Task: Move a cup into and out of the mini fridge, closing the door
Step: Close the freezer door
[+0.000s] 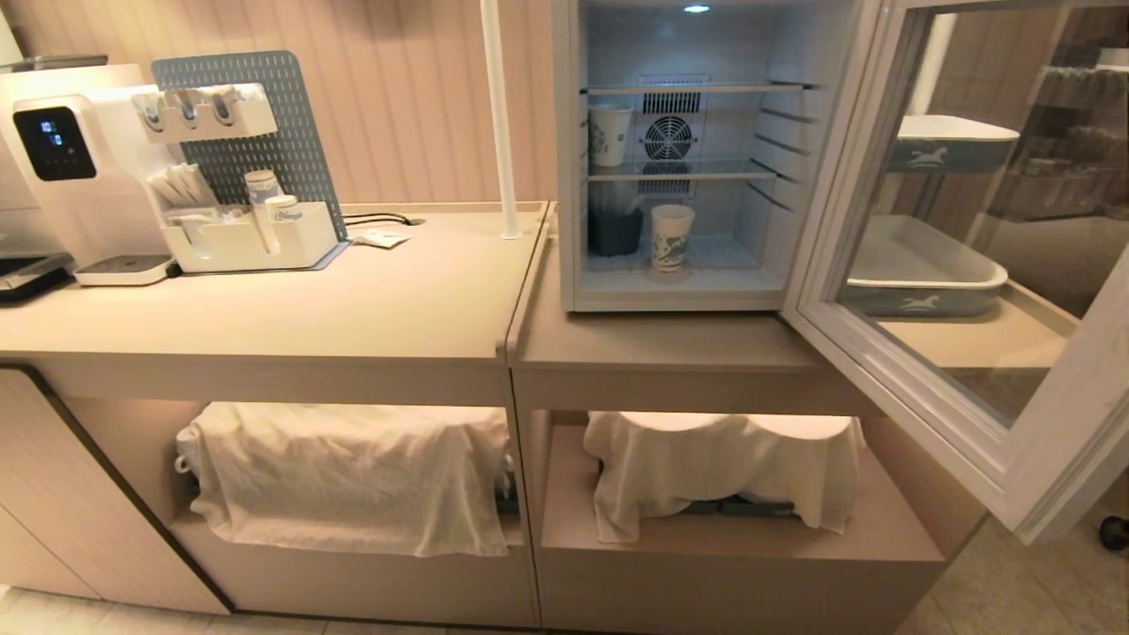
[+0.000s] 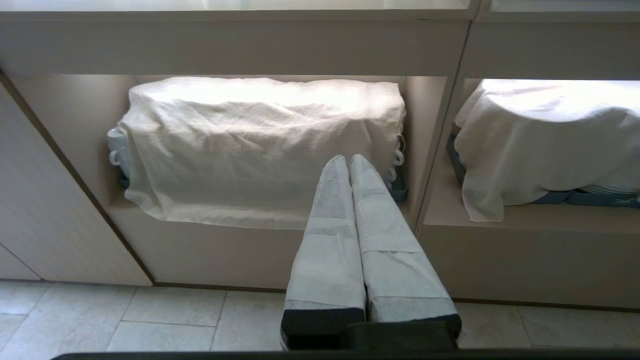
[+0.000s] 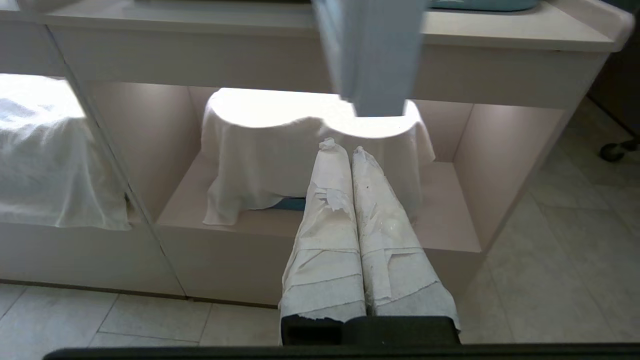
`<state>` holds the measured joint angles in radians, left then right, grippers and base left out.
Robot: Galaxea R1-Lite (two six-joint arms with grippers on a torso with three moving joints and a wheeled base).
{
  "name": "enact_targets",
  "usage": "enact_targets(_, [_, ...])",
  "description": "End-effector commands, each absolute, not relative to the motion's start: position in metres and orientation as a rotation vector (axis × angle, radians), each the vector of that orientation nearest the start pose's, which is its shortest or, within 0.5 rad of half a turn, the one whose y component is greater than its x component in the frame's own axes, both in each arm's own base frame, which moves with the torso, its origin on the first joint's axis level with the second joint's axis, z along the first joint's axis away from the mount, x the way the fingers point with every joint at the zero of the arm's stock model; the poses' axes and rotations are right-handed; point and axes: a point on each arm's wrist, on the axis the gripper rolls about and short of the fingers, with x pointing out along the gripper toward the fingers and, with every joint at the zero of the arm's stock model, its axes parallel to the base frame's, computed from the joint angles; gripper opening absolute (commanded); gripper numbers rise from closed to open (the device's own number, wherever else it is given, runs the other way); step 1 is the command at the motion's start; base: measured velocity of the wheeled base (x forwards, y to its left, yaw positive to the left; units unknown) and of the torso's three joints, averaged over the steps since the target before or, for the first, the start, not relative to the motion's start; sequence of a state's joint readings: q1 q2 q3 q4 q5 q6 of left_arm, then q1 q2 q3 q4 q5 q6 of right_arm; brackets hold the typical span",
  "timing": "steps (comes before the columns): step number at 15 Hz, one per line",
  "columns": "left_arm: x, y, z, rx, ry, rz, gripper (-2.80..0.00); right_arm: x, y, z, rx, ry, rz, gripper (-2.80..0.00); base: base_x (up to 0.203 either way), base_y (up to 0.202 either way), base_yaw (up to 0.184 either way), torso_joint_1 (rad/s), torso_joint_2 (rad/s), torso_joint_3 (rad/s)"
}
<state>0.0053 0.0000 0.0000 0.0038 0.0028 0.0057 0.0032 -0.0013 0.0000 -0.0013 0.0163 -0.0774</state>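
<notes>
The cup (image 1: 672,236) stands upright on the fridge (image 1: 688,159) floor, its door (image 1: 979,256) swung wide. Both claws hang low before the desk's lower shelves, pinched shut and empty; the right claw (image 3: 345,150) is likely nearer, left claw (image 2: 348,161) further aside.

Beige panelled wall (image 1: 414,106), pale counter (image 1: 309,309), lit shelves, perhaps tiled floor (image 2: 150,320)

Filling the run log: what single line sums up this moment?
door open | cup on mini fridge floor | left gripper shut, low | right gripper shut, low
</notes>
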Motion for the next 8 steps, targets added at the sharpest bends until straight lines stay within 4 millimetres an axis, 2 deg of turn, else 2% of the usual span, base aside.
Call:
enact_targets(1, [-0.0228, -0.0001, 0.0752, 0.006, 0.003, 0.009, -2.8, -0.0228, 0.0003, 0.0756, -0.078, -0.002, 0.02, -2.8, 0.0, -0.195, 0.001, 0.002, 0.0, 0.002])
enact_targets(8, [-0.0228, -0.0001, 0.0752, -0.003, 0.003, 0.007, -2.8, -0.0228, 0.0003, 0.0757, -0.069, -0.002, 0.02, -2.8, 0.0, -0.192, 0.001, 0.001, 0.0, 0.001])
